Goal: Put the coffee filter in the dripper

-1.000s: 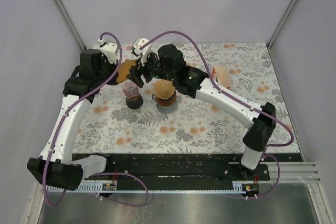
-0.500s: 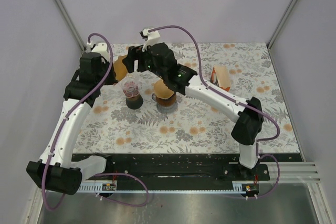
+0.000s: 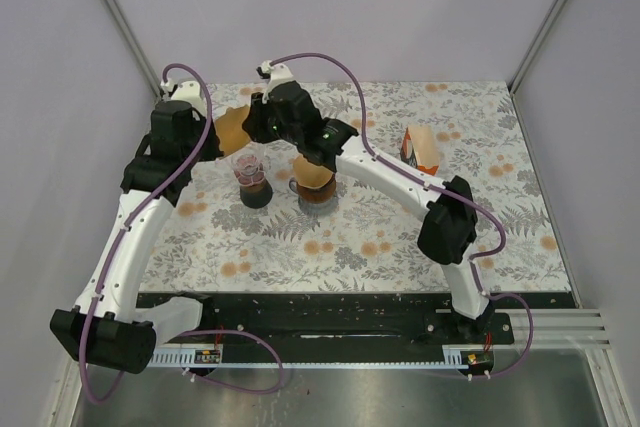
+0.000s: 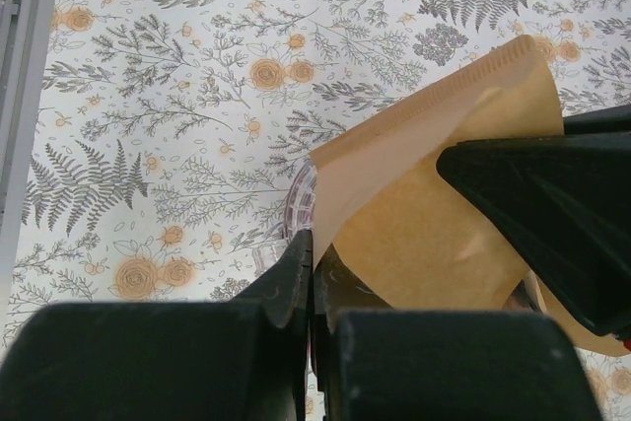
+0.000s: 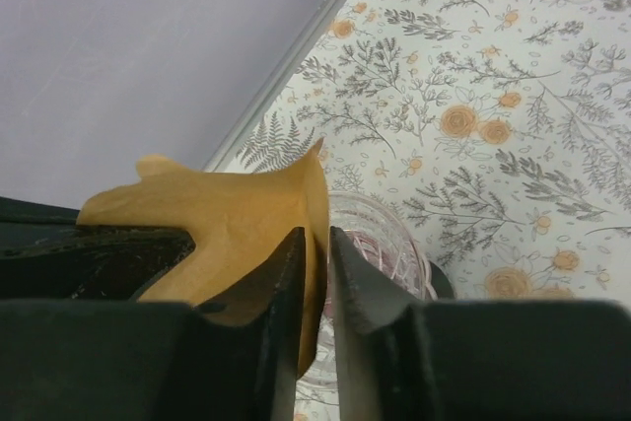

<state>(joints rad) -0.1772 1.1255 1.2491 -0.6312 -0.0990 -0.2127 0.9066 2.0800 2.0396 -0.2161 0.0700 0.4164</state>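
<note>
The brown paper coffee filter (image 3: pixel 232 127) hangs in the air just behind and left of the clear ribbed dripper (image 3: pixel 248 165), which stands on a dark base. My left gripper (image 4: pixel 314 255) is shut on the filter's (image 4: pixel 434 194) lower left edge. My right gripper (image 5: pixel 317 244) has its fingers pinched close around the filter's (image 5: pixel 227 214) opposite edge, with the dripper (image 5: pixel 385 253) right below. In the top view the left gripper (image 3: pixel 220 135) and the right gripper (image 3: pixel 254 125) face each other across the filter.
A second dripper (image 3: pixel 315 182) with a brown filter in it sits on a dark glass server right of the clear one. An orange filter box (image 3: pixel 422 149) stands at the back right. The floral cloth (image 3: pixel 380 237) ends at grey walls.
The right arm swung left and back to the filter and its jaws closed around the filter's edge. The left gripper carried the filter slightly back and left.
</note>
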